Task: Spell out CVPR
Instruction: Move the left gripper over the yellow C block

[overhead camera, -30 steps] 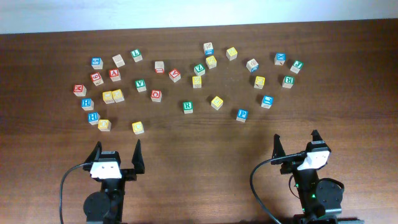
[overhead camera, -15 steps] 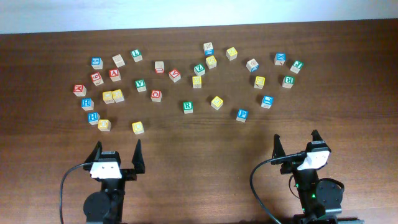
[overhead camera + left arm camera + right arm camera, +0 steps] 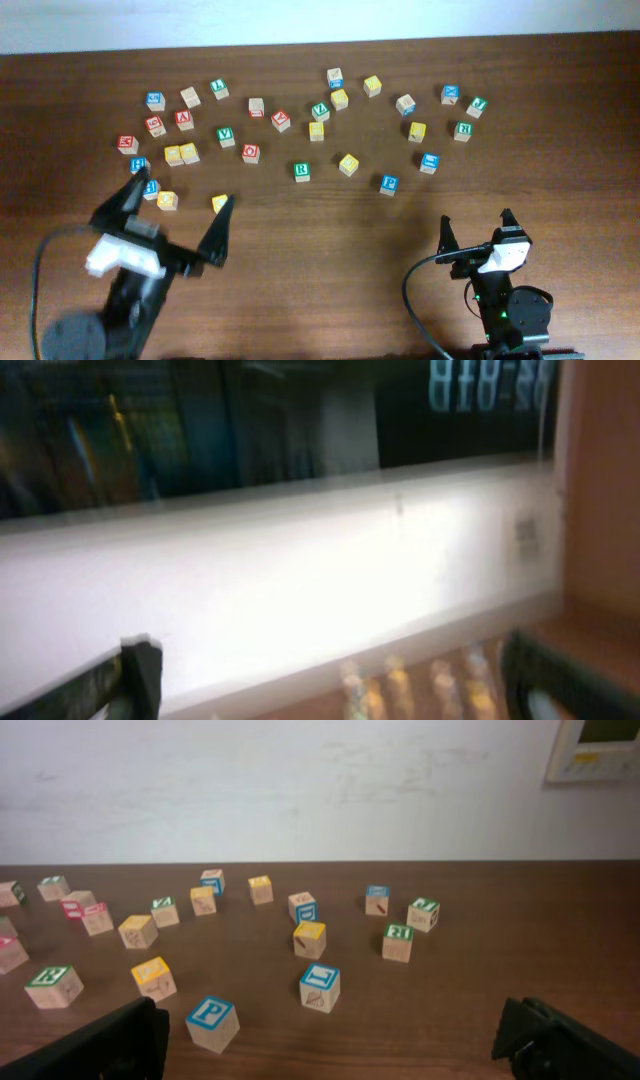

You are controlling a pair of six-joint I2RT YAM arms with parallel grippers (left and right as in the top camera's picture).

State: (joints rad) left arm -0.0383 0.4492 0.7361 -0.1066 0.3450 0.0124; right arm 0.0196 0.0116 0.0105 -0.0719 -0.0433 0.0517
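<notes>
The blue P cube (image 3: 389, 183) and the green R cube (image 3: 301, 171) sit near the table's middle; both also show in the right wrist view, P (image 3: 211, 1023) and R (image 3: 53, 986). Green V cubes lie at left (image 3: 227, 136) and centre back (image 3: 320, 110). A yellow-framed cube (image 3: 221, 203), its letter unreadable, lies beside my left gripper's finger. My left gripper (image 3: 175, 215) is open, empty and lifted above the table; its wrist view (image 3: 335, 690) is blurred. My right gripper (image 3: 477, 230) is open and empty at the front, short of the P cube (image 3: 335, 1055).
Many other letter cubes are scattered across the back half of the table, among them red ones at left (image 3: 184, 119) and a blue one (image 3: 429, 161) right of the P. A white wall (image 3: 300, 790) runs behind the table's far edge.
My left arm has risen and swung forward and left, its open fingers now over the left cubes. The right arm and all cubes are unchanged.
</notes>
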